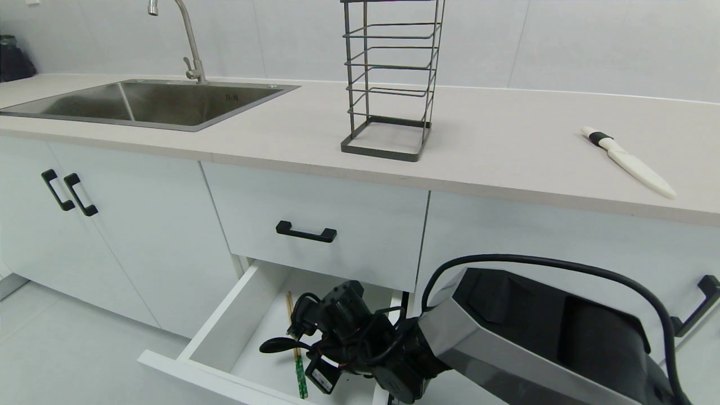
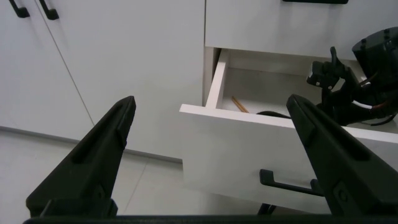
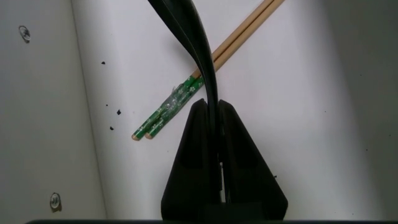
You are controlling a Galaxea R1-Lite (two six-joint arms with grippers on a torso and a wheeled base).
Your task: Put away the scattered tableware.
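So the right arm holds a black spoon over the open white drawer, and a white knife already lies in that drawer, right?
No. A pair of wooden green-ended chopsticks lies in the drawer, as the right wrist view shows; the white knife is on the countertop.

Steel sink (image 1: pixel 185 104) with a curved faucet (image 1: pixel 188 39) is set into the left end of the pale desk (image 1: pixel 506 140). Dark wire rack (image 1: pixel 380 154) stands upright mid-desk. White cabinet doors (image 1: pixel 124 236) with black handles sit under the sink.
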